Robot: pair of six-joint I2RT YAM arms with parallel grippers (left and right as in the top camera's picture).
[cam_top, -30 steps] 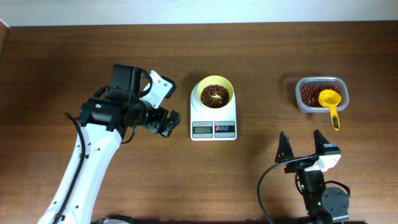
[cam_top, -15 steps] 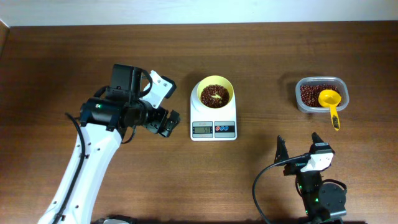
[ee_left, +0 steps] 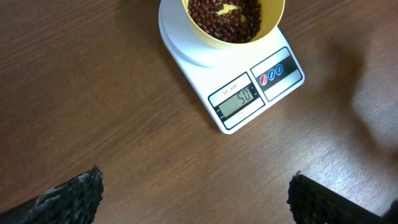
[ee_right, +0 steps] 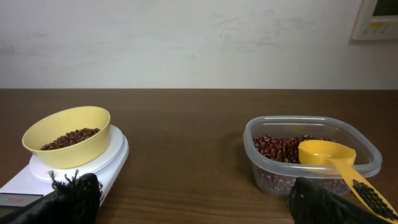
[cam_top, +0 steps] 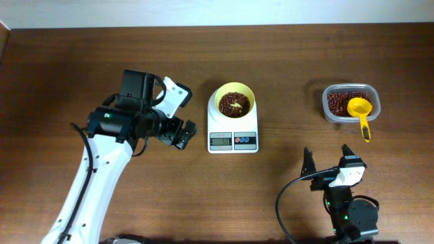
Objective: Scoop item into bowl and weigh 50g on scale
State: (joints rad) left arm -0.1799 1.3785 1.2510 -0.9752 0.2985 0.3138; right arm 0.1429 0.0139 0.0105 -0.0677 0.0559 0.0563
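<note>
The pale yellow bowl [cam_top: 234, 102] sits on the white scale [cam_top: 232, 133] and holds dark red-brown beans [cam_top: 233, 107]. In the left wrist view the scale [ee_left: 249, 93] reads 50 under the bowl [ee_left: 233, 25]. The right wrist view shows the bowl [ee_right: 67, 135] on the scale [ee_right: 106, 158] at left. My left gripper [cam_top: 183, 133] is open and empty, left of the scale. My right gripper [cam_top: 328, 160] is open and empty, low near the front edge, apart from everything.
A clear rounded-square container [cam_top: 350, 103] of beans stands at the right. A yellow handled scoop [cam_top: 360, 111] rests in it with its handle over the front rim. Both show in the right wrist view, container [ee_right: 311, 163] and scoop [ee_right: 333, 157].
My right gripper drew back toward the front edge and slightly left over the last second, then held still. The left arm, bowl and scale have not moved.
</note>
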